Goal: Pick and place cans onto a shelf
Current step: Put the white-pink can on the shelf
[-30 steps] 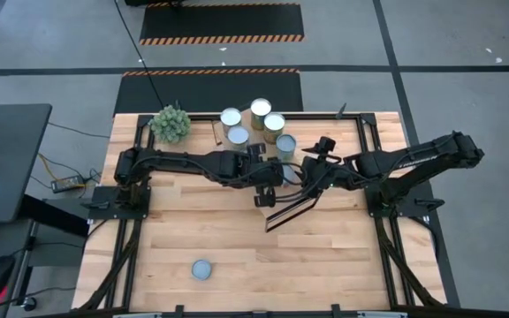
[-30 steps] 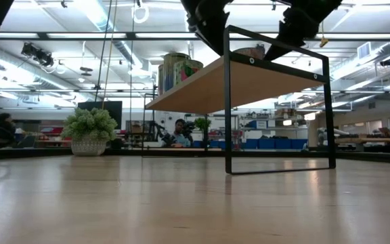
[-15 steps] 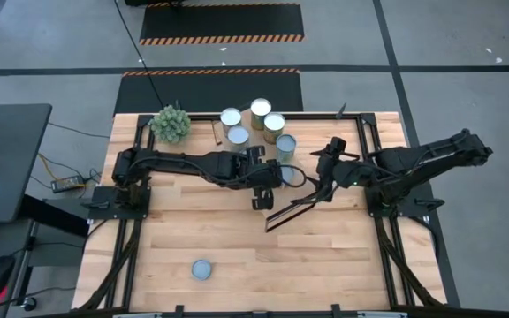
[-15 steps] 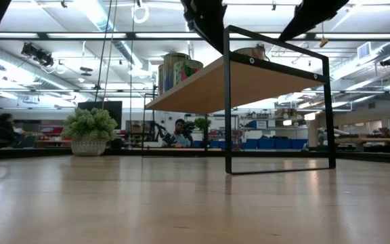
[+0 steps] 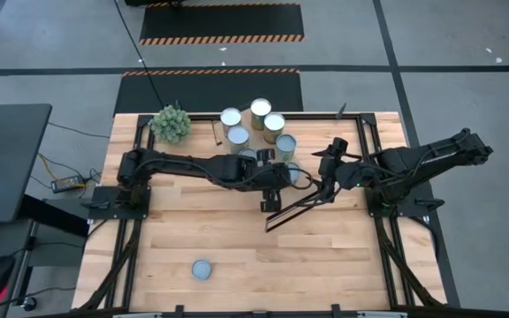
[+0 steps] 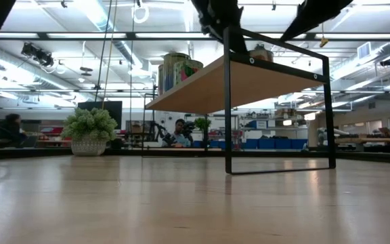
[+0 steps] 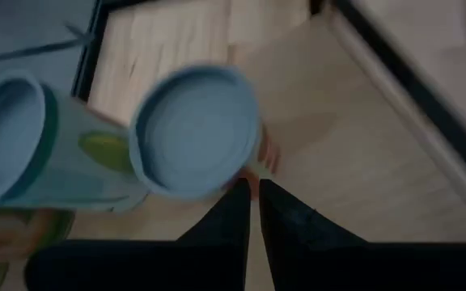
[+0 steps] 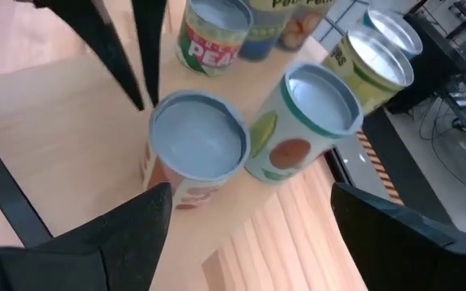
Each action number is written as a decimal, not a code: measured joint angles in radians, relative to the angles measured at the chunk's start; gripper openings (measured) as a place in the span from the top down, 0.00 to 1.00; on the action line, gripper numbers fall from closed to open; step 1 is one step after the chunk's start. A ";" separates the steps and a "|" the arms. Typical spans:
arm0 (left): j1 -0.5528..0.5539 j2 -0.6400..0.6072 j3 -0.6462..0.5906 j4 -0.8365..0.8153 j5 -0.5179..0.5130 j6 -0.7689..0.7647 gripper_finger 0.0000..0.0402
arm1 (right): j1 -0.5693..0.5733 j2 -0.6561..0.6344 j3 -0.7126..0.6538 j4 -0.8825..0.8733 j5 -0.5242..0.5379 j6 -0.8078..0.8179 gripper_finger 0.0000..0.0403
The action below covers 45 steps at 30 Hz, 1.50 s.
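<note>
The shelf (image 6: 249,78) stands on the table, its dark frame (image 5: 290,209) at the near end. Several cans stand upright on its plank. The nearest can (image 8: 196,145) has a bluish top and a reddish label, and a green-labelled can (image 8: 318,105) stands beside it. My left gripper (image 7: 253,194) is shut, its tips at the foot of the nearest can (image 7: 196,133). My right gripper (image 8: 249,194) hangs open, back from that can toward the table's right, with nothing between its fingers. One more can (image 5: 202,269) stands on the tabletop near the front edge. My left gripper has its shut fingertips (image 7: 241,190) close against the lower side of the nearest can (image 7: 245,166), slanting down from the table's left. I cannot tell whether they touch it. The can stands upright on the shelf.
A spiky green plant ball (image 5: 171,124) sits at the table's far left corner. Black arm bases and rails run along both side edges. People and shelving show in the room beyond the table in the low view.
My right gripper has drawn back toward the table's right edge and risen a little, still open, away from the nearest can, which stays upright on the shelf. My left gripper has swung slightly toward the table's right, staying shut.
</note>
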 joint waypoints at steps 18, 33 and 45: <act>0.018 0.019 -0.001 0.105 -0.035 -0.017 0.91 | -0.092 0.003 -0.030 -0.075 -0.090 0.050 0.14; 0.016 0.010 -0.001 0.100 -0.038 -0.069 0.91 | -0.104 0.065 -0.076 0.009 -0.034 0.034 0.14; 0.014 -0.025 -0.001 0.077 -0.065 -0.069 0.91 | -0.149 0.067 -0.075 0.039 -0.013 -0.007 0.14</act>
